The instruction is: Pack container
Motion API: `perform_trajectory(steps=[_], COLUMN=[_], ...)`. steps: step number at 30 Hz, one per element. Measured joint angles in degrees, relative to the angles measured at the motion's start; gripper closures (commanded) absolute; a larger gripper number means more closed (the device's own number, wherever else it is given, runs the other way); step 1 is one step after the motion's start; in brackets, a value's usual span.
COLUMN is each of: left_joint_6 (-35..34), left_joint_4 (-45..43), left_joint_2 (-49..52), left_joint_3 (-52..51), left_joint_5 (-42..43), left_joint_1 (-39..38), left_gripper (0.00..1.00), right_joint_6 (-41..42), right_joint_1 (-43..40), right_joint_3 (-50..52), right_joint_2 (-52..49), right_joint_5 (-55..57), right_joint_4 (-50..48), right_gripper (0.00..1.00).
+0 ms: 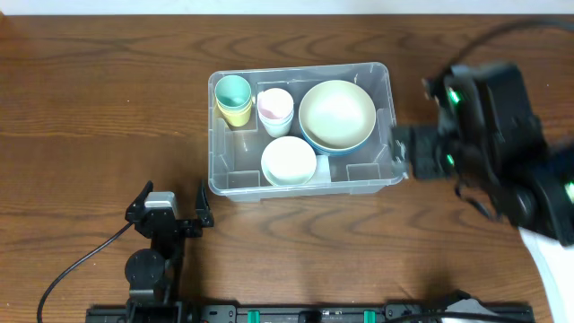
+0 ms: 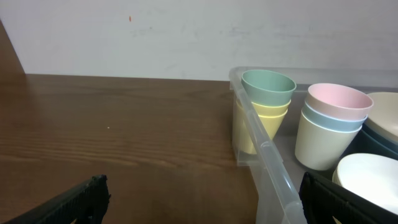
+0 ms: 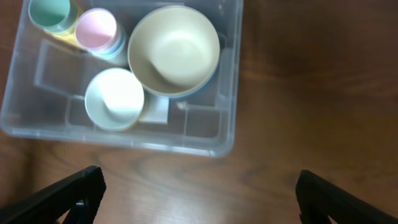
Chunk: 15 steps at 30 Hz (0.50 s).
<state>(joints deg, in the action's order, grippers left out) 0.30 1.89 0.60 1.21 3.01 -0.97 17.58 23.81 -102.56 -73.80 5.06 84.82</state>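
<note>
Right gripper (image 3: 199, 180) raised just right of container (image 1: 213, 144), jaws spread wide, empty. Left gripper (image 1: 173, 196) near container's front-left corner, also wide, holding nothing. Container mid-table; cups (image 1: 232, 90) stacked, bowls (image 1: 336, 114) nested inside, likely saving room.

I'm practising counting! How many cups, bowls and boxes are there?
Cups: 6 (green cup, 2 yellow cups, pink cup, blue cup, cream cup)
Bowls: 3 (big cream bowl, big blue bowl, small white bowl)
Container: 1
Total: 10
</note>
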Motion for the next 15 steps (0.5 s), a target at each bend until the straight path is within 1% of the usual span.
perform_trajectory(steps=[3,6,9,11,14,15], left_joint_6=[0.02,0.02,0.02,0.02,0.02,0.04], left_joint_4=[0.02,0.02,0.04,0.04,0.04,0.04], left_joint_2=[-0.02,0.00,0.00,0.00,0.00,0.00], left_joint_3=[0.00,0.02,0.02,0.04,0.04,0.04], left_joint_5=[-0.02,-0.02,-0.02,-0.02,-0.04,-0.04], left_joint_1=[0.00,0.00,0.00,0.00,0.00,0.00], left_gripper=[0.02,0.02,0.02,0.02,0.02,0.02], right_joint_6=[-0.02,-0.37,-3.67,-7.56,-13.81,-15.32], right_joint_1=[0.02,-0.17,-2.16,-4.48,-8.41,-9.66], right_joint_3=[8.39,18.71,31.69,40.87,53.68,57.16], right_joint_2=[7.82,16.09,25.05,30.95,38.84,41.03], right_joint_5=[1.03,2.38,2.67,1.77,-2.34,-3.82], right_joint_4=[-4.31,-14.95,-31.58,-43.28,-60.57,-64.11], right_gripper=[0.01,0.01,0.01,0.01,0.01,0.01])
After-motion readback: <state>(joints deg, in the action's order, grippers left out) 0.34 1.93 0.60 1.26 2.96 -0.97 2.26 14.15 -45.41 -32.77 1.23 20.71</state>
